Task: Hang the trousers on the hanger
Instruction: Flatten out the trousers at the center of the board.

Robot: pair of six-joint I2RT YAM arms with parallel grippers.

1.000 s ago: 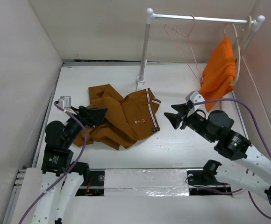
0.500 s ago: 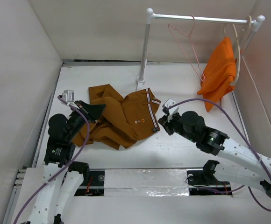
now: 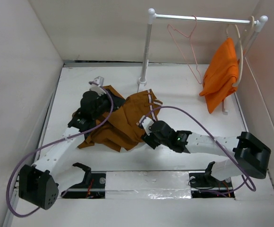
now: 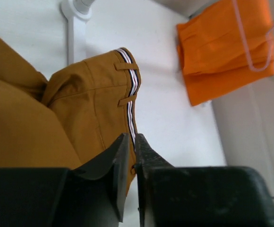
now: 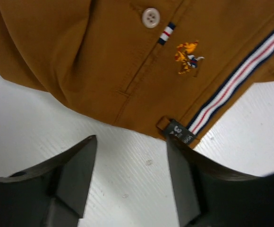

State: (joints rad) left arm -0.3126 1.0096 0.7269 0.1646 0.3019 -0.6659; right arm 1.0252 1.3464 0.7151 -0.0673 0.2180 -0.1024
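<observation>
The ochre-brown trousers lie crumpled on the white table, striped waistband to the right. My left gripper hovers over their far left part. Its fingers are shut to a thin slit, and nothing shows between them. My right gripper is low at the near corner of the waistband. Its jaws are open over bare table, and the right fingertip touches a small dark size label. The pink wire hanger hangs on the rail at the back.
A white rack post stands just behind the trousers, its foot close to the fabric. An orange garment hangs on a cream hanger at the rail's right end. White walls close in on both sides.
Both arms have reached in to the trousers. The left gripper went down and right over the fabric and shut. The right gripper swung left to the waistband corner and opened wider. The trousers lie as before.
</observation>
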